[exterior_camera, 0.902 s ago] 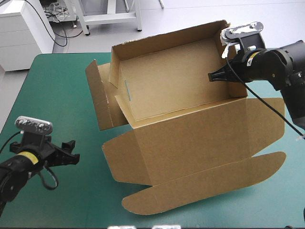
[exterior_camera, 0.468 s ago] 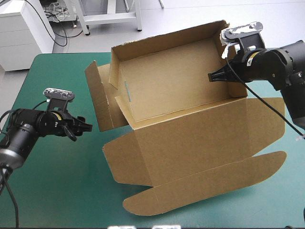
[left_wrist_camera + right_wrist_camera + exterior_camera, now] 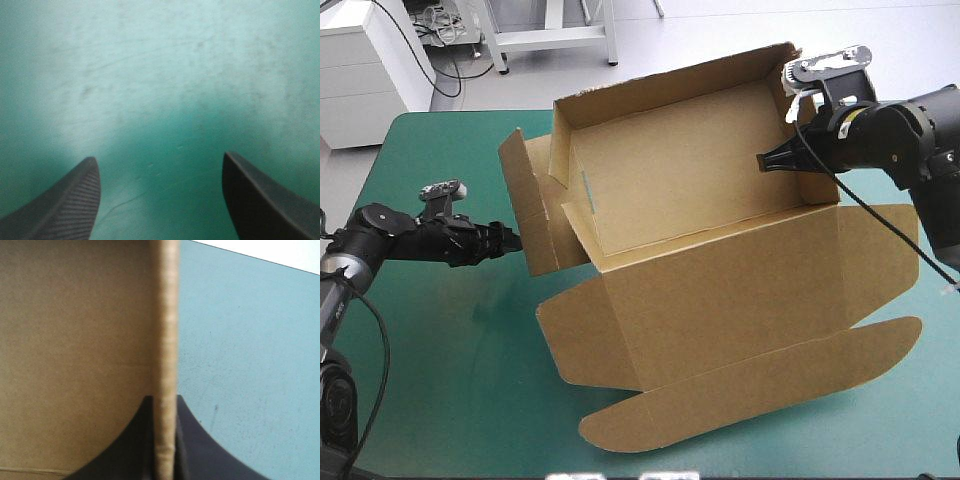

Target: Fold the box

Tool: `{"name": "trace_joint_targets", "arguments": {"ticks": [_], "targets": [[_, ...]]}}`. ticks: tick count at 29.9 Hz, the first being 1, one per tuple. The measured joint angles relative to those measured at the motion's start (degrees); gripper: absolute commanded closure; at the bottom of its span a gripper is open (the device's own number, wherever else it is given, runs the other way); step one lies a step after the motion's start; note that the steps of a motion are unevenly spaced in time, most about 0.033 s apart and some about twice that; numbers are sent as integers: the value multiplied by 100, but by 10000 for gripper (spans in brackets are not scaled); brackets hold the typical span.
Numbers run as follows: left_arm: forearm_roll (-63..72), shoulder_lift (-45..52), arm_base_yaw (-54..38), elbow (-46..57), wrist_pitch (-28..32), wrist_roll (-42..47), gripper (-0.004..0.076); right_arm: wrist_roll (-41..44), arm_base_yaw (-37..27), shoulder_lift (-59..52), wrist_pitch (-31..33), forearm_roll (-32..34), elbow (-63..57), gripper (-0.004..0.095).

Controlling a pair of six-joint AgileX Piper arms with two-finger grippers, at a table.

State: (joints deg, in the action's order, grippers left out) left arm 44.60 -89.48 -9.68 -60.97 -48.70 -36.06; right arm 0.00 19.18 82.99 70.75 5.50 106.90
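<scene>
Surface [image 3: 440, 400] spread with a teal-green cover [image 3: 160, 75], rounded at the corner far left of the box. Carries the brown box [image 3: 720, 290]: an open tray with walls raised, a loose side flap jutting out on the tray's left, the lid laid out nearer than the tray and ending in a long rounded flap. Left of the box, a wide stretch of bare cover, faintly scuffed and streaked up close. Right of the box and nearer than it, narrower margins of cover
</scene>
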Motion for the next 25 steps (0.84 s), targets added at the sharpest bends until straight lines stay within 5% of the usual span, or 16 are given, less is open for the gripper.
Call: {"name": "trace_joint_targets", "arguments": {"ticks": [9,25], "targets": [[1888,-43,80,-5,-774,-1164,284,-42,0,126,0,30,0,930],[2799,1043,80,-5,-1610,-1574,298,-42,0,1018,-71,-25,0,930]]}}
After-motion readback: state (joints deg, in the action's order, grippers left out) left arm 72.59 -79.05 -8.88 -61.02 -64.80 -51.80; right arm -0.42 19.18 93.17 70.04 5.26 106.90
